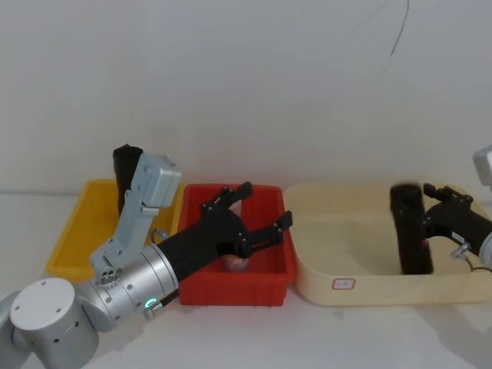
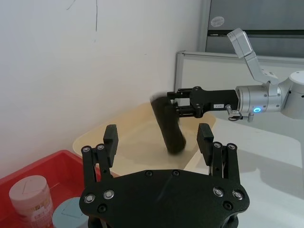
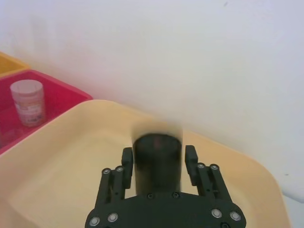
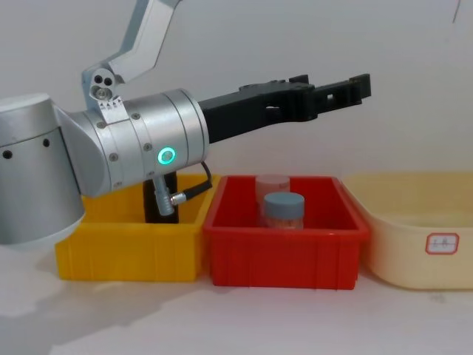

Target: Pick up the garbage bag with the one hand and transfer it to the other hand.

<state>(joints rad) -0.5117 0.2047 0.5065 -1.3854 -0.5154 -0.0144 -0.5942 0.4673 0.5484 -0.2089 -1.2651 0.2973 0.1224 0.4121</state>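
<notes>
On my head view, the left end effector (image 1: 269,204) hangs over the red bin (image 1: 234,290) with its fingers spread wide and nothing between them; a green ring glows on its silver wrist. At the far right, the right end effector (image 1: 427,215) is opening around the garbage bag (image 1: 410,231), releasing it near the top. The bag stands roughly upright inside the cream tub (image 1: 369,290) and rises well above the rim. I cannot tell whether its base touches the tub floor. A second black roll (image 1: 125,165) stands in the yellow bin (image 1: 73,231), behind the left arm. All three containers sit in a row on the white surface (image 1: 307,338).

On the left wrist view I see my own released fingers in front. Beyond them the right end effector is letting go of the bag, and the bag leans a little over the tub. Two jars sit in the red bin below, one pinkish (image 2: 31,194) and one with a blue-grey lid (image 2: 71,216).

On the right wrist view, the bag sits squarely between both fingers, being released, with the cream tub beneath.

On the chest view, the left end effector reaches out above the red bin, clear of the jars.
</notes>
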